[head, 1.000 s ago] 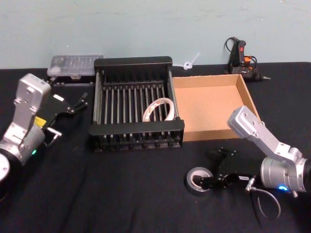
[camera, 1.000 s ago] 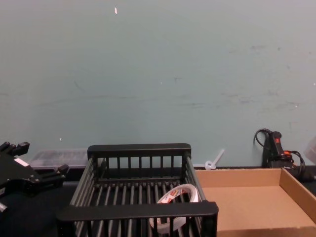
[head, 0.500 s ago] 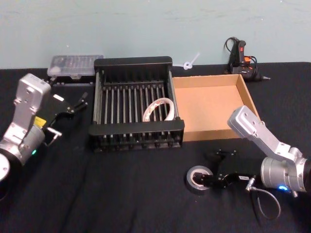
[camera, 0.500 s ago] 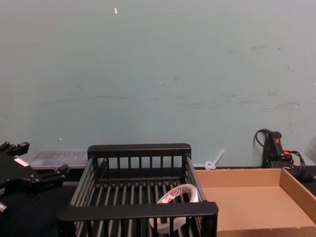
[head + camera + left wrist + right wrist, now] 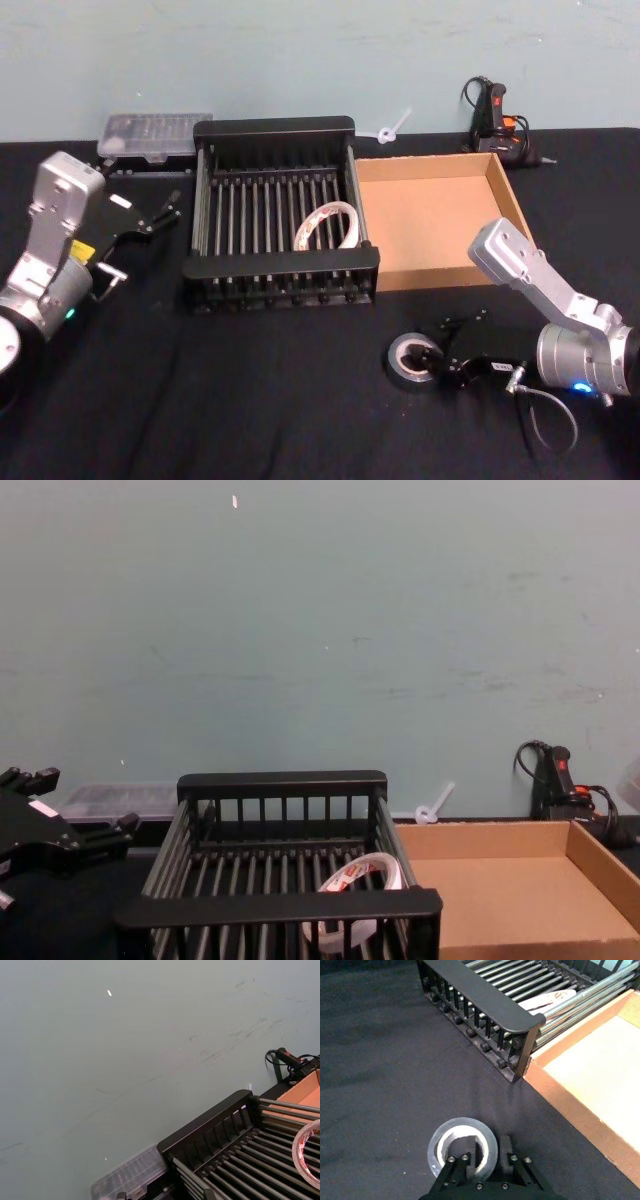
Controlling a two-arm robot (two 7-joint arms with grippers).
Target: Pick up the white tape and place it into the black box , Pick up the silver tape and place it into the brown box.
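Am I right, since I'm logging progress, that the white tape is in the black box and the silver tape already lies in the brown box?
Not quite. The white tape is in the black box, but the silver tape lies on the black table, in front of the brown box, with the right end effector at it. The head view shows this.

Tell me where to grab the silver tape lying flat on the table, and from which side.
Pinch the silver tape through its wall, one finger in the open core and one outside, coming from above. It lies flat, and the right gripper already straddles its near wall that way.
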